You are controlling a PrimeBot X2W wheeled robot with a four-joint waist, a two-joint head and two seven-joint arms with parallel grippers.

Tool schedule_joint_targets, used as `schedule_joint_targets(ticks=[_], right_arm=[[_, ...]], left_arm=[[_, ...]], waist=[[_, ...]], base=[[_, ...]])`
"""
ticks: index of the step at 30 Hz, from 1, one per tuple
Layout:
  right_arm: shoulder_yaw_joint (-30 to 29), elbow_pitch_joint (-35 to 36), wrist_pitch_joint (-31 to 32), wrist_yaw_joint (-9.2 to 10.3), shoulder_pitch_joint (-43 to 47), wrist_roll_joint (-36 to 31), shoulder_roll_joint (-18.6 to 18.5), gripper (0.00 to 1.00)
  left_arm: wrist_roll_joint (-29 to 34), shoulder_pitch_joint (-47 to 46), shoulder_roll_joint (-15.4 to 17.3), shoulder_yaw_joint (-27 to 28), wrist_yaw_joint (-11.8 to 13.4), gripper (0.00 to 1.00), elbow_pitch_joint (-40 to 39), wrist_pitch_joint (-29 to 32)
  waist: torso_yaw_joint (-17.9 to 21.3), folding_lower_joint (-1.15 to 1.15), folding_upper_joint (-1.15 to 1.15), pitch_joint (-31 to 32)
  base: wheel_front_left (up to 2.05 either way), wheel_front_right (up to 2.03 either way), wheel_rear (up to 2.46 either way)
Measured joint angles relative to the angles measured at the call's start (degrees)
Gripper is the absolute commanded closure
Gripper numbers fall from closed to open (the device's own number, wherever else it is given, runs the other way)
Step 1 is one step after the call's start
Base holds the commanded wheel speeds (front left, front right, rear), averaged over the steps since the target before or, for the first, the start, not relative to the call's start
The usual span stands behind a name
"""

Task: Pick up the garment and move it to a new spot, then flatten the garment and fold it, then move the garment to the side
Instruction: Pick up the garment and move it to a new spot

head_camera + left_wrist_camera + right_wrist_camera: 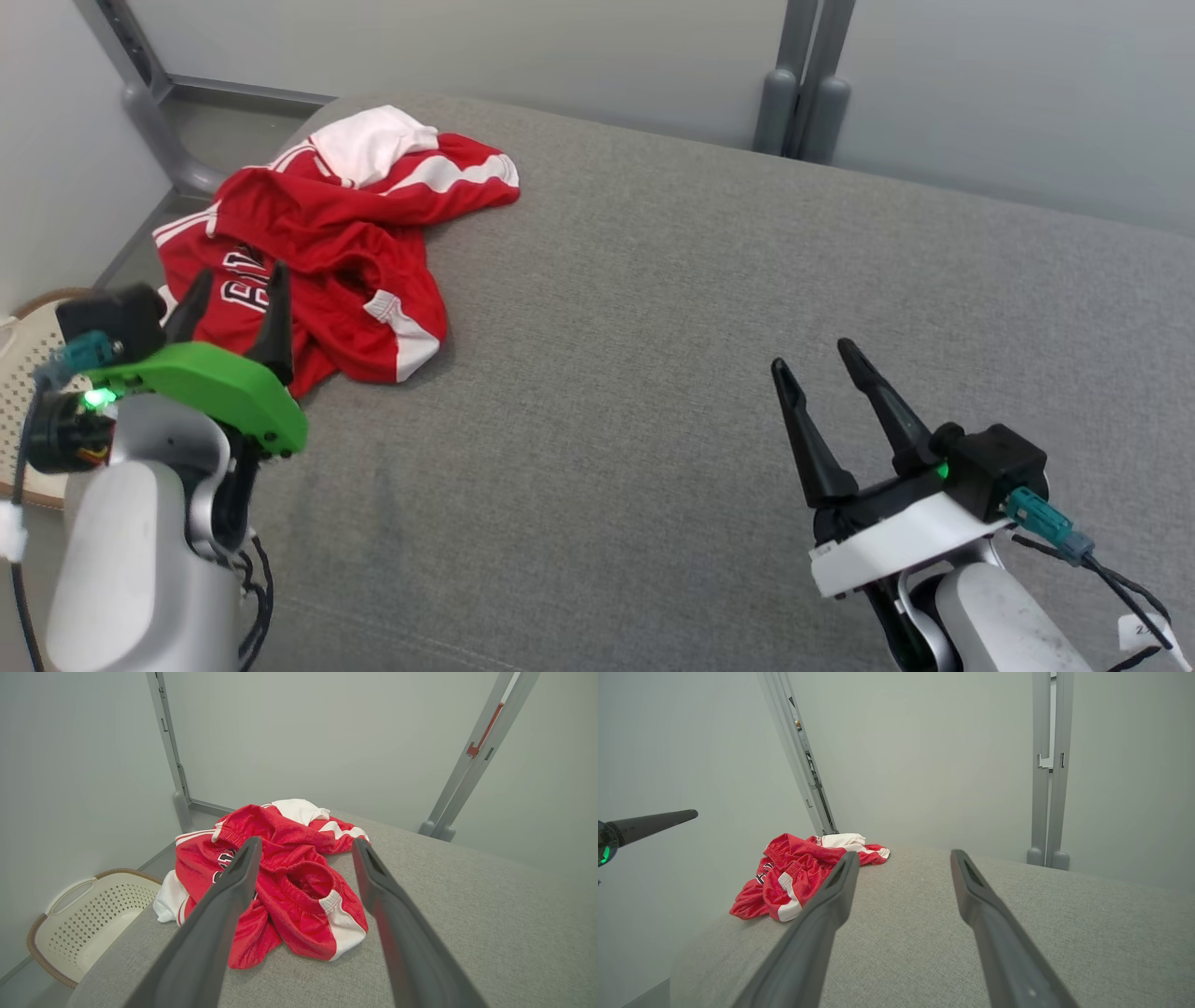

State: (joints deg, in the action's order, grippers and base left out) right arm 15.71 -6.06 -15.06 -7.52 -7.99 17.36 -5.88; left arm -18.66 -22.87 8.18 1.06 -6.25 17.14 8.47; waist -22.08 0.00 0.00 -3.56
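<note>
Head view: a red sports garment (327,252) lies crumpled at the far left corner of a grey worktop (653,327). The heap hides its cut, but the gathered elastic band suggests basketball shorts.

The left hand (241,277) hangs over the worktop's left edge, just short of the heap. Its two long dark fingers (224,896) are spread wide with nothing between them. The right hand (810,356) hovers over the worktop's near right part, well apart from the cloth, also spread wide and empty. A cream perforated laundry basket (93,914) with a brown woven rim sits on the floor beside the worktop's left edge.

The cloth is glossy, thin and satin-like, red with broad white panels. It has ribbed white trim and black-and-white lettering, partly buried in folds. The worktop is covered in a matt, woven grey fabric and looks slightly padded, with a rounded corner.

Risks, as a judgement:
- The slick fabric could slide out from between the narrow, tapered fingers.
- A white fold already droops over the worktop's left edge, so a shallow pinch on a single layer could pull the rest over the edge towards the basket.
- Gripping the whole bunch may trap several layers and make flattening harder.
</note>
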Motion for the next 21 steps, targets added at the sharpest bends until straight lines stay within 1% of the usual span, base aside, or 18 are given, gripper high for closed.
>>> schedule_joint_targets(ticks=[5, 8, 12, 16, 21], right_arm=[[2.19, 1.16, 0.00, 0.02, -2.36, 0.83, -1.81, 0.00], [2.56, 1.51, 0.00, 0.03, -3.87, 1.22, -2.44, 0.00], [3.63, 1.97, 0.00, 0.03, -5.84, 1.30, -2.79, 0.00], [3.68, 2.27, 0.00, 0.03, -7.07, 1.38, -2.92, 0.00], [3.79, 2.52, 0.00, 0.03, -7.78, 1.63, -2.65, 0.00]], left_arm=[[-2.79, -7.35, 2.52, -0.38, -0.26, 0.00, 2.20, 12.18], [-3.92, -10.44, 4.11, -0.04, -0.29, 0.00, 5.46, 16.88], [-5.69, -14.59, 6.19, 0.14, -0.40, 0.00, 11.77, 21.14], [-6.82, -16.89, 7.82, 0.46, -0.64, 0.00, 18.93, 24.15], [-6.56, -17.90, 10.48, -0.62, -0.79, 0.00, 26.80, 27.31]], waist=[[2.83, 0.00, 0.00, -2.74], [4.65, 0.00, 0.00, -4.28], [7.76, 0.00, 0.00, -6.56], [10.92, 0.00, 0.00, -8.43], [14.57, 0.00, 0.00, -10.24]], base=[[0.00, 0.00, 0.00], [0.00, 0.00, 0.00], [0.00, 0.00, 0.00], [0.00, 0.00, 0.00], [0.00, 0.00, 0.00]])
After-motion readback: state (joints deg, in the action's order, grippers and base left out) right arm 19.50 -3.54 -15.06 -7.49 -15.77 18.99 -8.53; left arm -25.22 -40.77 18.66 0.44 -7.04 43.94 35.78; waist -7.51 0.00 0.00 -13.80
